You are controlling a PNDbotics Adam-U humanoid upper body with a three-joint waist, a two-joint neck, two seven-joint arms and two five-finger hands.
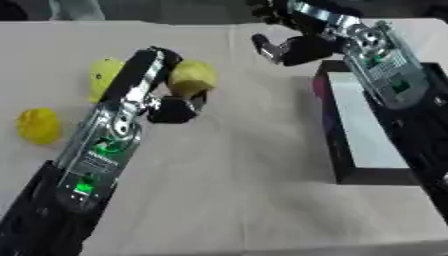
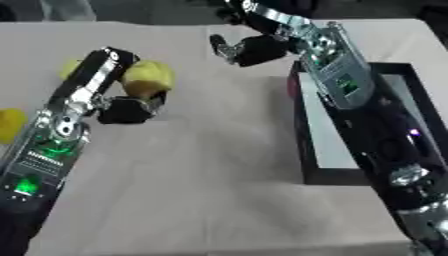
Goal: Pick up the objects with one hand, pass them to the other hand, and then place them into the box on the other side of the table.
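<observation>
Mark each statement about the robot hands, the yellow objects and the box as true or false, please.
1. The left robot hand holds a yellow object. True.
2. The box lies on the left side of the table. False: it lies on the right side, under the right arm.
3. Two more yellow objects lie on the table to the left of the left arm. True.
4. The right robot hand holds a yellow object. False: it holds nothing.
5. A yellow object already lies in the box. False: the visible part of the box's white inside shows no object; the right arm hides the rest.
</observation>
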